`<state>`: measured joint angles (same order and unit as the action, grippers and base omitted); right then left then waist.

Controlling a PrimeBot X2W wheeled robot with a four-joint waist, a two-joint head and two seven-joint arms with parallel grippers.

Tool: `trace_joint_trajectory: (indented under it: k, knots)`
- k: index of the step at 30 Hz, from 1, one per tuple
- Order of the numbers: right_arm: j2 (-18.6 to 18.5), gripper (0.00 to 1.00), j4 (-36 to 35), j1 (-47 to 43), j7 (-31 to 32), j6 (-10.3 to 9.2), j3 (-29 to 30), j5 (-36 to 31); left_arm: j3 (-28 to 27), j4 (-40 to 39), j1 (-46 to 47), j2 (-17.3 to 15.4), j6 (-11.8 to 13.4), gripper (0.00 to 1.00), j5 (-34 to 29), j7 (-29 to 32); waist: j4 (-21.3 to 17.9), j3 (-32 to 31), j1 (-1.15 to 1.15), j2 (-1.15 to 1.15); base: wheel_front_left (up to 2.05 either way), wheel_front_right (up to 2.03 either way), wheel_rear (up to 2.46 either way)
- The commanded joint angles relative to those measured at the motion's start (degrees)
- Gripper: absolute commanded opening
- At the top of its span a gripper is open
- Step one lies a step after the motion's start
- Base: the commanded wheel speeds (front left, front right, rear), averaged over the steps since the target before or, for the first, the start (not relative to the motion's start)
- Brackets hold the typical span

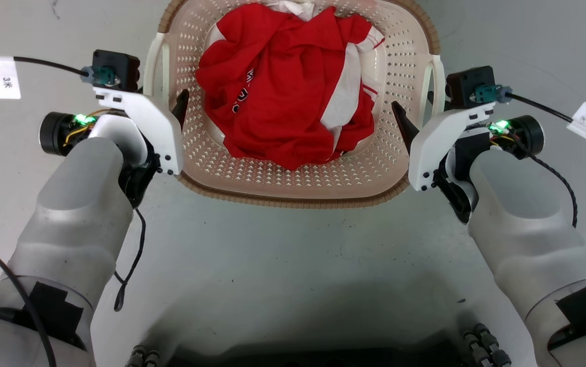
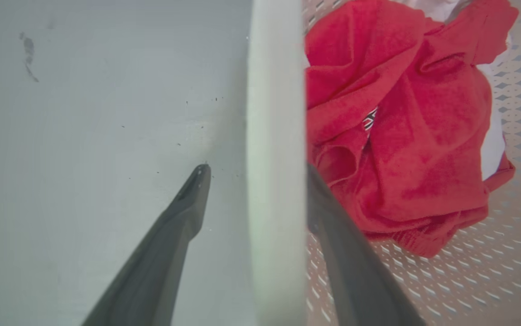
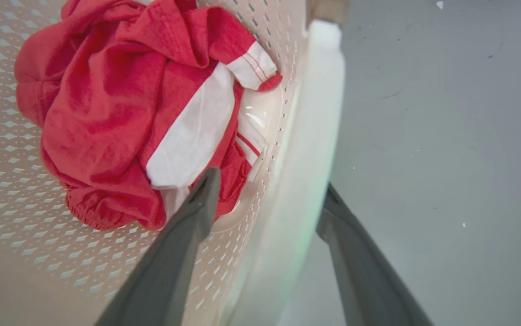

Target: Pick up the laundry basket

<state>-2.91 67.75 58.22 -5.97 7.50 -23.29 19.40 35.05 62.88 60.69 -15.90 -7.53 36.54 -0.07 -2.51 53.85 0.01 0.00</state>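
On the grey floor (image 1: 293,265), between both arms: laundry basket (image 1: 293,176) holding a red-and-white garment (image 1: 283,86); left gripper (image 2: 256,171) straddles the left handle (image 2: 274,113), right gripper (image 3: 270,179) the right handle (image 3: 319,113), fingers spread, neither clamped

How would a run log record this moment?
left gripper: open astride left handle | right gripper: open astride right handle | laundry basket: on floor, holds red garment
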Motion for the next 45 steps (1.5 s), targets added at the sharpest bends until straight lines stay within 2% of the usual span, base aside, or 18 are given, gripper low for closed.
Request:
trace_joint_trajectory:
  k: [1,2,7,16,30,39,45]
  knots:
    - [0.0,0.12,0.1,0.9,0.3,-0.02,-0.7,0.9,0.5,0.1,0.8,-0.3,0.1,0.35,0.9,0.7,-0.1,0.1,-0.01,0.00,0.00,0.00,0.00]
    - [0.0,0.00,0.1,1.2,0.4,-0.02,-1.3,1.6,1.2,0.0,1.1,-0.6,0.1,0.00,1.5,1.1,-0.2,0.1,-0.01,0.00,0.00,0.00,0.00]
    - [0.0,0.00,0.4,1.3,0.6,0.26,-4.8,4.3,4.2,-0.1,1.2,-1.3,0.1,0.00,4.4,1.5,-0.5,-0.4,-0.01,0.00,0.00,0.00,0.00]
    - [0.2,0.00,1.6,-1.4,2.8,0.33,-9.3,8.7,8.9,0.0,-1.4,0.4,0.1,0.00,10.6,3.9,0.6,-6.2,-0.01,0.00,0.00,0.00,0.00]
    - [0.5,0.00,2.5,-6.5,9.5,0.34,-14.9,15.7,13.4,0.9,-9.2,2.9,0.0,0.00,21.0,11.4,1.2,-22.5,-0.01,0.00,0.00,0.00,0.00]
    - [0.4,0.00,2.5,-11.3,15.1,0.34,-17.5,20.2,16.2,0.4,-13.8,3.0,-0.1,0.00,25.7,16.0,1.4,-34.3,-0.01,0.00,0.00,0.00,0.00]
    - [-1.0,0.00,1.6,-13.3,20.7,0.34,-19.0,23.8,17.9,-0.3,-15.4,2.9,-0.1,0.00,28.3,19.7,1.5,-40.2,-0.01,0.00,0.00,0.00,0.00]
